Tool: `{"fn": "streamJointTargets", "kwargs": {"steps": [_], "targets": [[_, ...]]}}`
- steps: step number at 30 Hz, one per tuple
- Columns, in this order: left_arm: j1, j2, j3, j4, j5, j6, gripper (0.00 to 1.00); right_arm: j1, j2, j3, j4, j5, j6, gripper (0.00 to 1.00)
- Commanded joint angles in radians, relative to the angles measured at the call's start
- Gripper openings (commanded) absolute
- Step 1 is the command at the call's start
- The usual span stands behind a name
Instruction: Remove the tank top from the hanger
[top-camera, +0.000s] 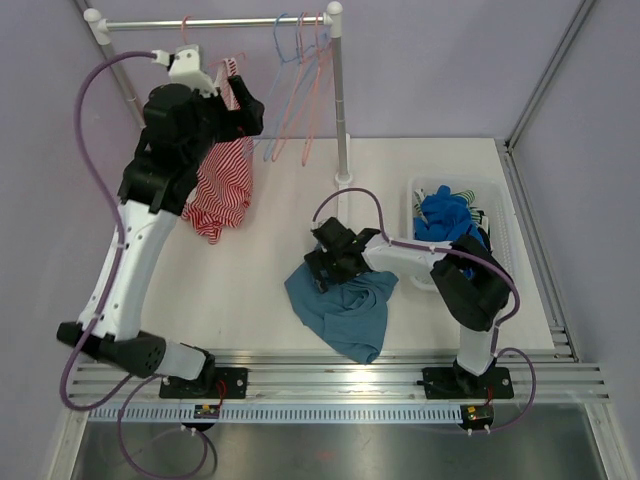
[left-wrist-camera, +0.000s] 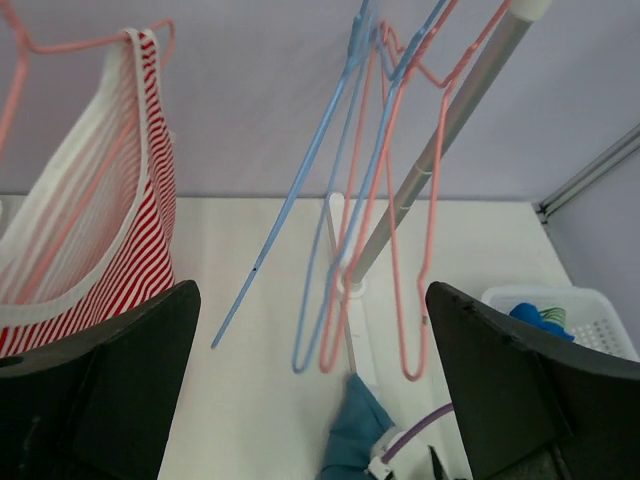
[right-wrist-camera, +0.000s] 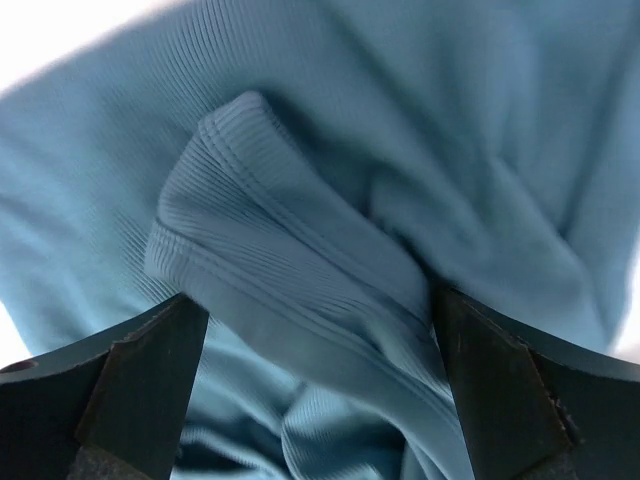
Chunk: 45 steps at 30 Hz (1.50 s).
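- Since the red-and-white striped tank top (top-camera: 222, 185) hangs on its pink wire hanger (left-wrist-camera: 75, 43) at the left end of the white metal rail (top-camera: 220, 22), the removal is judged not yet done.
- The left gripper (left-wrist-camera: 312, 290) is raised beside the garment. Its fingers are spread wide with nothing between them, and the strap lies to their left, untouched.
- Advice: shift left and pinch the white-trimmed strap near the hanger's shoulder. Lift it up and over the wire end before pulling down; a straight tug would probably drag the hanger along the rail or off it.
- The empty blue and pink wire hangers (left-wrist-camera: 352, 230) hang just to the right. Keep the wrist clear of them so nothing snags.
- The teal ribbed garment (top-camera: 345, 310) lies crumpled on the white table (top-camera: 240, 290).
- The right gripper (right-wrist-camera: 315, 300) is low over the teal garment, fingers apart on either side of a raised fold, not closed on it. It is well apart from the rail and about to close on the fold.
- A white plastic basket (top-camera: 505, 225) of blue clothes (top-camera: 445, 210) sits far right.
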Motion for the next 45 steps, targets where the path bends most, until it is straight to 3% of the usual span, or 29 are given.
{"fn": "streamJointTargets", "kwargs": {"steps": [1,4,5,6,7,9,15,20,26,31,36,40,45], "targets": [[0.0,-0.163,-0.18,0.055,-0.067,-0.066,0.99,0.041,0.068,0.041,-0.055,0.078,0.049,0.99],[-0.001,-0.319,-0.303,0.07,-0.08,-0.086,0.99,0.062,0.108,0.035,-0.071,0.115,0.069,0.98],[-0.003,-0.358,-0.386,0.07,-0.084,-0.1,0.99,0.065,0.117,0.035,-0.072,0.111,0.072,0.93],[-0.006,-0.44,-0.423,0.072,-0.09,-0.103,0.99,0.065,0.126,0.033,-0.072,0.1,0.071,0.71],[-0.006,-0.476,-0.467,0.072,-0.097,-0.105,0.99,0.067,0.126,0.031,-0.066,0.088,0.068,0.55],[-0.007,-0.548,-0.578,0.055,-0.116,-0.109,0.99,0.07,0.094,0.031,-0.062,0.081,0.063,0.0],[-0.007,-0.72,-0.695,-0.077,-0.176,-0.083,0.99,0.065,-0.174,0.021,-0.025,0.123,0.017,0.0],[-0.007,-0.752,-0.656,-0.202,-0.167,-0.014,0.99,-0.005,-0.317,0.125,-0.184,0.299,0.005,0.0],[-0.007,-0.902,-0.838,-0.108,-0.204,0.084,0.99,-0.197,-0.527,0.241,-0.312,0.429,-0.05,0.0],[-0.006,-0.952,-0.94,-0.058,-0.189,0.089,0.99,-0.365,-0.563,0.392,-0.374,0.491,-0.104,0.0],[-0.004,-0.924,-0.948,-0.045,-0.153,0.109,0.99,-0.565,-0.599,0.415,-0.309,0.508,-0.104,0.0],[-0.004,-0.924,-0.96,-0.037,-0.121,0.109,0.99,-0.651,-0.627,0.362,-0.2,0.52,-0.119,0.0],[0.002,-0.926,-0.957,-0.046,-0.129,0.106,0.99,-0.674,-0.564,0.23,-0.209,0.358,-0.043,0.0]]}}
